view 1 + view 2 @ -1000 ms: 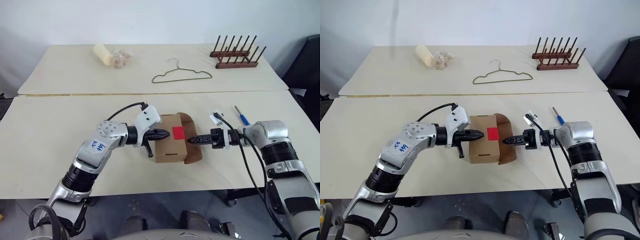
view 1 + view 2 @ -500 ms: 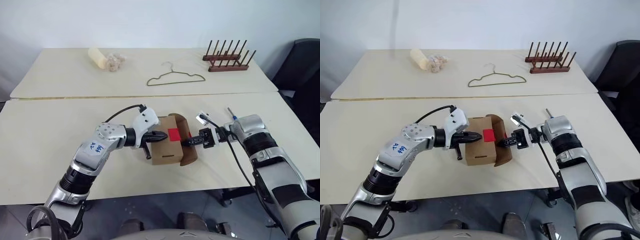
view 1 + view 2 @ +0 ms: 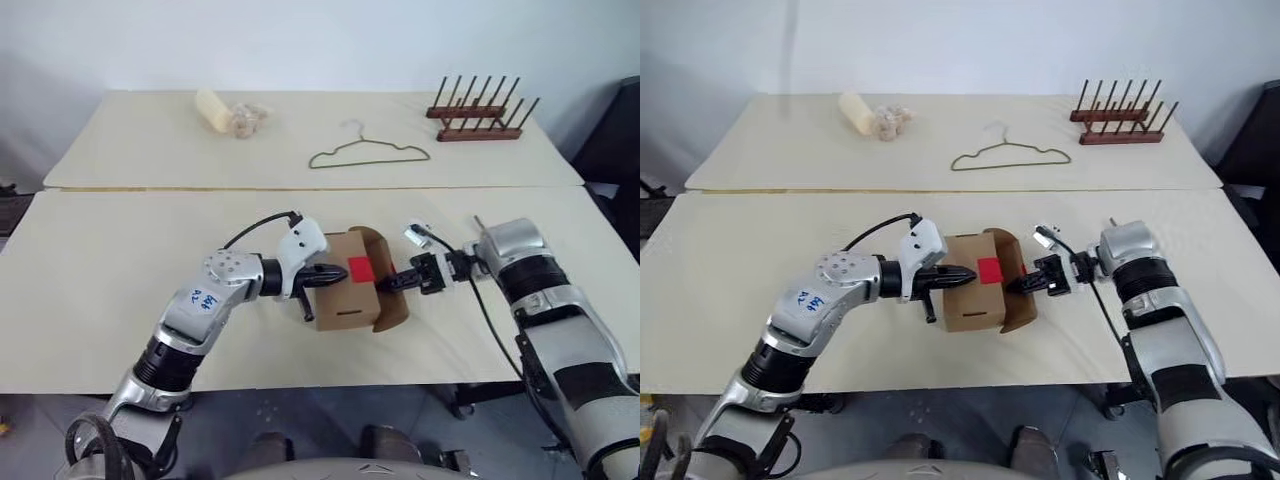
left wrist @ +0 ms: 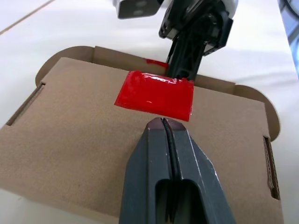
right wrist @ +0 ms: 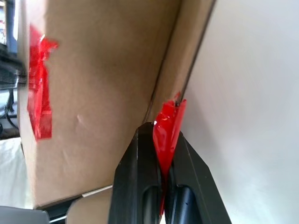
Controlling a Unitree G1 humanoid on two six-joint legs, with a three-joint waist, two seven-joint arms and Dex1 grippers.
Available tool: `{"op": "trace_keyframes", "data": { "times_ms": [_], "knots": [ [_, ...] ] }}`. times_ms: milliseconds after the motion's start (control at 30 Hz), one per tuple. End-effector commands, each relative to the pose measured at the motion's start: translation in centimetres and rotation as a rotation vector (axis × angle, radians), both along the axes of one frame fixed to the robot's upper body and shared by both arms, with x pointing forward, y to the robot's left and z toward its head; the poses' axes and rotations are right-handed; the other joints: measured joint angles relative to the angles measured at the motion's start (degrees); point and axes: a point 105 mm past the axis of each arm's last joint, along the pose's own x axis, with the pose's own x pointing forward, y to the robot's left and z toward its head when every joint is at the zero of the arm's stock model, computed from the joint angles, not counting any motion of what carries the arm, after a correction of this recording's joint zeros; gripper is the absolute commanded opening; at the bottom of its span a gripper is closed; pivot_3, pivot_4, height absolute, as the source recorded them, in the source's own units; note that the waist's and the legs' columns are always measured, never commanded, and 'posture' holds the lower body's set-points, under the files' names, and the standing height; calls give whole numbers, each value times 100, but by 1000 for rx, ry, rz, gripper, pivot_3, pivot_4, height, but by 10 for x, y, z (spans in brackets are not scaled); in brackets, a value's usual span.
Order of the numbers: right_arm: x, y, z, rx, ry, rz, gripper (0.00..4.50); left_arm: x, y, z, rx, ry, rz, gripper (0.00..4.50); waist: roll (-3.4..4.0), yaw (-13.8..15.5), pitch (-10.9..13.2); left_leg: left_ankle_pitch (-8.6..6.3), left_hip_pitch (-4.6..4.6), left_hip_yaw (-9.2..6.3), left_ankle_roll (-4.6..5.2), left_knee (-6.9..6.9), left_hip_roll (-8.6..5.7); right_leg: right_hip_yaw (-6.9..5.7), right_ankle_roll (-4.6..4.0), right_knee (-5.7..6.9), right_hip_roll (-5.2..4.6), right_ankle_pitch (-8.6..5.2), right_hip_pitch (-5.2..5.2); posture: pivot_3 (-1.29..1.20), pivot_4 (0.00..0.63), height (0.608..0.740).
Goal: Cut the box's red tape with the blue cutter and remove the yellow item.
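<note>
The brown box (image 3: 340,305) lies on the near table, its right end flap (image 3: 392,308) swung open. Red tape (image 3: 360,268) sits on the box top, seen close in the left wrist view (image 4: 156,94). My left gripper (image 3: 333,277) is shut and empty, its tips resting on the lid just short of the tape. From the right, my right gripper (image 3: 386,288) is shut on the open flap's edge, pinching a torn strip of red tape (image 5: 169,116). A thin end of the blue cutter (image 3: 477,221) pokes out behind my right wrist. The yellow item is in view.
On the far table lie a wire hanger (image 3: 368,155), a wooden peg rack (image 3: 480,110) at the back right, and a pale yellow roll (image 3: 212,108) beside a small bag (image 3: 248,118) at the back left. A seam (image 3: 200,189) separates the two tables.
My right gripper has shut on the flap's taped edge. The left gripper stays shut on the lid. The head camera has shifted, so the whole picture has moved.
</note>
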Motion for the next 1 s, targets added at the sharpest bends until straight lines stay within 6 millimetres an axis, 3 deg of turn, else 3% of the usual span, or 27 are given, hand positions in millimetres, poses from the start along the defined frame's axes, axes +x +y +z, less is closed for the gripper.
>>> {"op": "trace_keyframes", "data": {
  "times_ms": [33, 167, 433, 633, 800, 1000],
  "knots": [
    [-1, -33, 37, -122, -56, -40, 53, 6, -18, -20, 14, 31, -1, 0, 24, 56, 16, 0, -10, -6, 2, 2, -4, -2, 1, -3, 0, 1, -3, 0, 150, 740],
    [-2, -51, 70, -198, -103, -64, 53, 12, -41, -16, -45, -2, -22, 0, 37, 66, 35, -2, -102, 1, 11, 33, -11, -1, 21, -1, 0, 11, -81, 0, 150, 740],
    [-5, -69, 121, -311, -198, -88, 53, 17, -60, -11, -117, -32, -20, 0, 39, 5, 60, 0, -106, 18, 14, 26, -6, -5, 24, -4, 0, 12, -92, 0, 150, 740],
    [-13, -63, 140, -358, -226, -52, 53, 17, -52, -14, -131, -25, 20, 0, 37, -12, 81, 0, -111, 18, 14, 28, -5, -5, 25, -4, 0, 13, -98, 0, 150, 740],
    [-16, -61, 142, -441, -244, -25, 53, 15, -40, -19, -129, -13, 60, 0, 40, -9, 84, 0, -152, 15, 14, 40, -4, -6, 25, 2, 0, 13, -136, 0, 150, 740],
    [-20, -45, 150, -484, -239, -58, 53, 7, -15, -12, -123, -17, 108, 0, 42, -8, 85, 0, -188, 16, 13, 52, -3, -5, 25, 22, 0, 13, -181, 0, 150, 740]
  ]
}}
